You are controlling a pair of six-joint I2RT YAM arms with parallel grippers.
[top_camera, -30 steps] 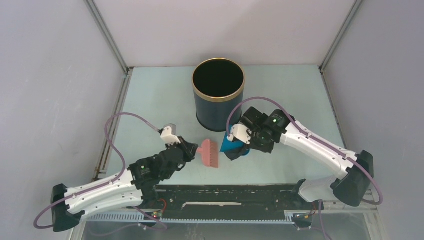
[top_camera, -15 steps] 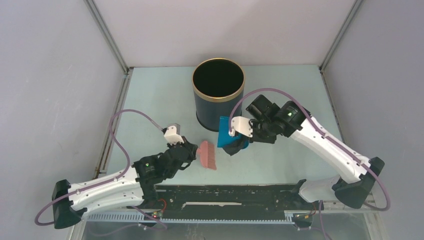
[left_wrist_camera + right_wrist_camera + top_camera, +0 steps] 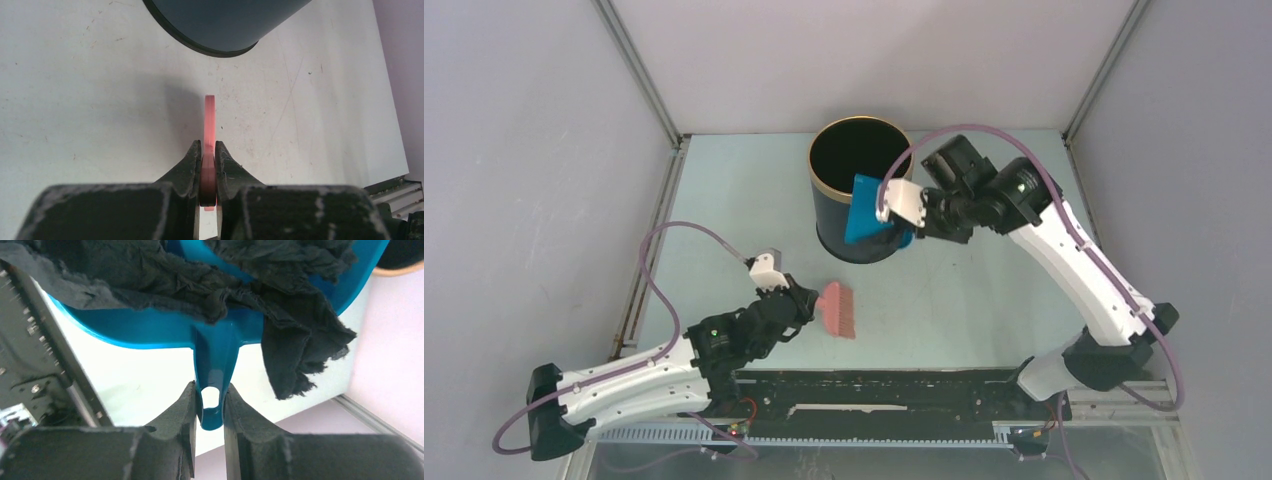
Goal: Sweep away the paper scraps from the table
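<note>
My right gripper (image 3: 911,228) is shut on the handle of the blue dustpan (image 3: 865,209), which is raised and tilted against the near right rim of the dark bin (image 3: 832,232). In the right wrist view my gripper (image 3: 210,405) clamps the dustpan handle (image 3: 216,357), and black crumpled paper scraps (image 3: 285,315) lie in the pan, one hanging over its edge. My left gripper (image 3: 808,309) is shut on the pink hand brush (image 3: 838,310), low over the table (image 3: 744,200) in front of the bin. In the left wrist view the brush (image 3: 209,120) shows edge-on between the jaws of my gripper (image 3: 208,150). I see no scraps on the table.
The round dark bin with a gold rim (image 3: 816,175) stands at the table's back centre; its base shows in the left wrist view (image 3: 220,30). Grey walls and metal frame edges enclose the table. A black rail strip (image 3: 874,395) runs along the front.
My right arm has lifted the dustpan from the table in front of the bin up to the bin's rim. My left arm with the brush has barely moved.
</note>
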